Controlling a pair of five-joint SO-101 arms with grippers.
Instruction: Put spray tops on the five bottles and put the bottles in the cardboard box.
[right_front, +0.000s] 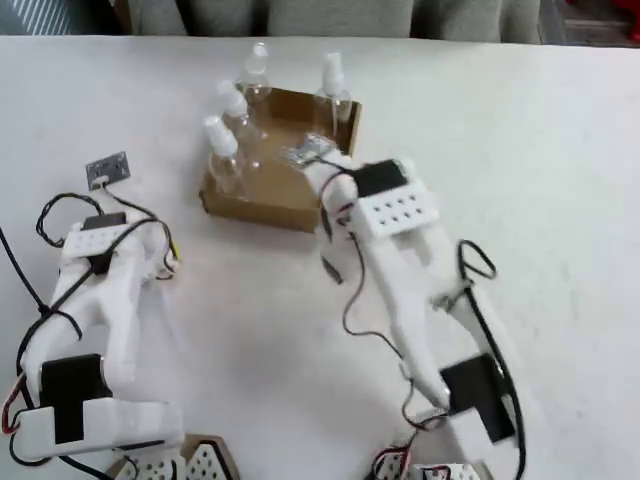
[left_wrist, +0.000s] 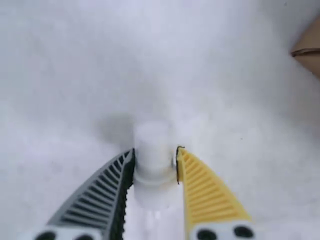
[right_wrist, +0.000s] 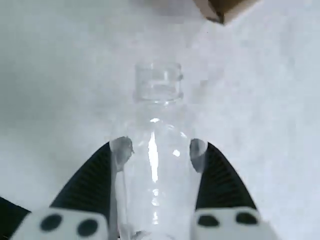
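My right gripper (right_wrist: 157, 147) is shut on a clear bottle (right_wrist: 156, 130) with a bare, open neck; its black fingers (right_wrist: 95, 175) clamp the bottle's body. In the high view this gripper (right_front: 332, 245) is just in front of the cardboard box's near right corner. My left gripper (left_wrist: 154, 160) is shut on a white spray top (left_wrist: 154, 150), pinched between a grey and a yellow finger above the table. In the high view the left gripper (right_front: 165, 262) is to the left of the cardboard box (right_front: 270, 195). Several bottles with spray tops (right_front: 228, 150) stand upright in the box.
The white table (right_front: 540, 150) stretches wide to the right and behind the box. A small grey plate (right_front: 106, 170) is mounted on the left arm. Loose cables hang along both arms. A corner of the box (left_wrist: 307, 50) shows in the left wrist view.
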